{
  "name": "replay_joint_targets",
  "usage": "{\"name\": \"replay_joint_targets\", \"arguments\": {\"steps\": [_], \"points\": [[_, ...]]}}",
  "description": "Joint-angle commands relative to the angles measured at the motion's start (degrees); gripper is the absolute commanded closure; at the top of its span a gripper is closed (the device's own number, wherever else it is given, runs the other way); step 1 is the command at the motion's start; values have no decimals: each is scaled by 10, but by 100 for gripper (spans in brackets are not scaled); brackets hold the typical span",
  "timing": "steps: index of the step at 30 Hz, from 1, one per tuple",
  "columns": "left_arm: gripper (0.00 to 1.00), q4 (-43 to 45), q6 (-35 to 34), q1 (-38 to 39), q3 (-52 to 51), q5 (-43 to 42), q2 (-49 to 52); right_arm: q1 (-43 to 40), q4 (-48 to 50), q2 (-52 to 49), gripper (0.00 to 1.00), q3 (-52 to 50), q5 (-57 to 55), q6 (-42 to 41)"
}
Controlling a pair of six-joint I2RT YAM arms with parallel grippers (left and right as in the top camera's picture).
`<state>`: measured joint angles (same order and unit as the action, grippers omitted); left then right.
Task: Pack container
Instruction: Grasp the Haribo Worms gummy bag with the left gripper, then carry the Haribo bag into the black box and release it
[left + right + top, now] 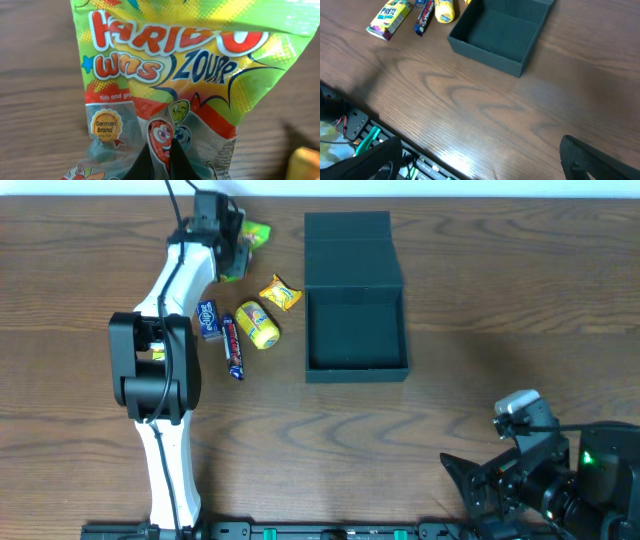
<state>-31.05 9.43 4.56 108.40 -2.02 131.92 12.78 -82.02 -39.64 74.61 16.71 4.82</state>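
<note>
The overhead camera looks straight down on the brown wood-grain table, far edge to near edge. The left wrist camera sits very close over a green-yellow Haribo gummy bag by the far edge. The right wrist camera looks obliquely from the near right corner toward the open dark teal square cardboard box, which the overhead view shares.

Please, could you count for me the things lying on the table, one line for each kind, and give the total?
Haribo gummy bag: 1
Small Pretz box: 1
Candy bar: 1
Yellow round snack: 1
Orange-yellow wrapped sweet: 1
Dark container, lid open: 1
Small blue box: 1
Total: 7
</note>
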Motion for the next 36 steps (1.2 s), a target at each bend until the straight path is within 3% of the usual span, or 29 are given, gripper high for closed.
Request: {"name": "replay_joint_targets", "arguments": {"steps": [1,10,18,22,26,36], "points": [[95,-21,-60,0,61,17,-14,-5,-1,0,1,3,-2,-7],[94,-133,-188,43,98,26,-85,-5,8,0,1,3,-8,-7],[94,-246,-311,156,98,28,-116,-5,10,0,1,3,-9,-7],[94,-260,-393,220,97,93,-116,-5,10,0,1,3,-9,-7],[94,-273,-416,281,97,136,-116,-5,10,0,1,3,-9,-7],[94,-289,-463,368,49,141,-115,-5,16,0,1,3,-9,-7]]}}
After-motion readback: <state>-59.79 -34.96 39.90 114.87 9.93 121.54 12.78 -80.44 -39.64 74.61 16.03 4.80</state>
